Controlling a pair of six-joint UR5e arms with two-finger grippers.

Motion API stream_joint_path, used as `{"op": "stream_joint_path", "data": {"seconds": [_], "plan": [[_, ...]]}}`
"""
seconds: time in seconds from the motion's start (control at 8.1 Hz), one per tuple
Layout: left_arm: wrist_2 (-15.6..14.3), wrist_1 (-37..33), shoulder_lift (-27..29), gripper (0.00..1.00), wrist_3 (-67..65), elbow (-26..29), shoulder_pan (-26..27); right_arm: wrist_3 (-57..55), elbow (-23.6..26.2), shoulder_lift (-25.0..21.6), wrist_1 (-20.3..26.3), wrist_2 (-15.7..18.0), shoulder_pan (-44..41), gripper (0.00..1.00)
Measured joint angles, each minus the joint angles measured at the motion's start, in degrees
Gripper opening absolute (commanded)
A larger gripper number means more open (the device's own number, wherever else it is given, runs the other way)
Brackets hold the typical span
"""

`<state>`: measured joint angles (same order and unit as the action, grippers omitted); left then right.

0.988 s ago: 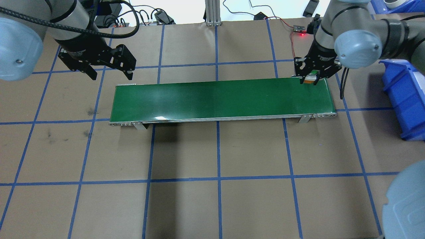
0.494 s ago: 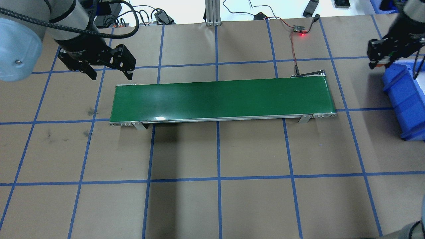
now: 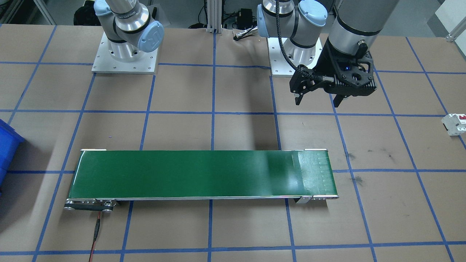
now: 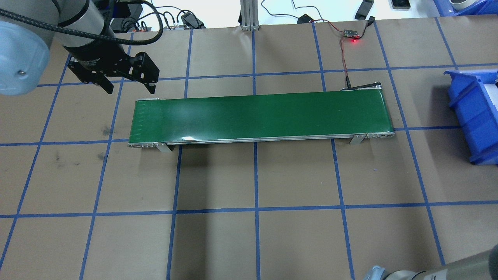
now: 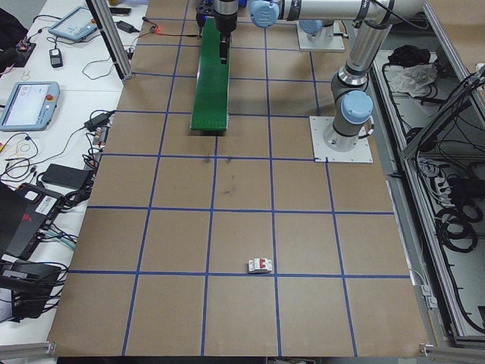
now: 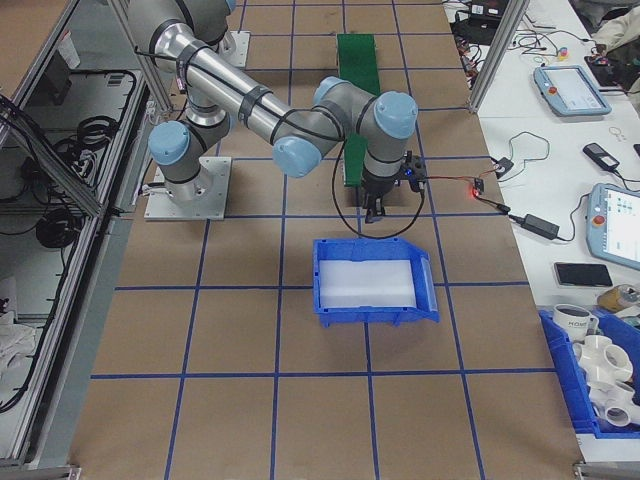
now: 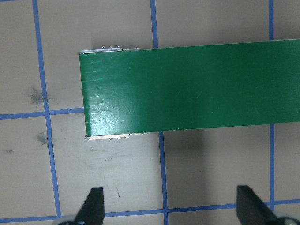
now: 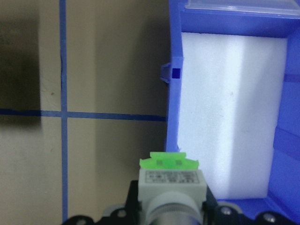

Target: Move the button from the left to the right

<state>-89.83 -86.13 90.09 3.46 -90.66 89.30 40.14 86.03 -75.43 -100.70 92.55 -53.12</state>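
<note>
The button's (image 8: 170, 185) label print is too small to read.

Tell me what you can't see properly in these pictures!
- Small green-and-grey push-button: its round cap is cut off by the right wrist view's bottom edge.
- Right gripper: too small in the exterior right view to read its fingers.
- White boxy breaker: too small in the exterior left view for detail.

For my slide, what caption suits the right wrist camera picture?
Right gripper carries the green-based button at the blue bin edge.
</note>
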Motion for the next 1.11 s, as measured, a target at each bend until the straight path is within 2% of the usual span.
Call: {"op": "stream_joint_path", "data": {"seconds": [0.37, 1.11], "plan": [[0.0, 0.0, 0.0, 1.00, -0.1, 0.0, 0.0, 3.8, 0.0, 5.6, -7.6, -0.1, 4.3, 0.00], [0.0, 0.1, -0.8, 1.00, -0.1, 0.0, 0.0, 8.5, 0.1, 13.6, -11.3, 2.8, 5.8, 0.01]]}}
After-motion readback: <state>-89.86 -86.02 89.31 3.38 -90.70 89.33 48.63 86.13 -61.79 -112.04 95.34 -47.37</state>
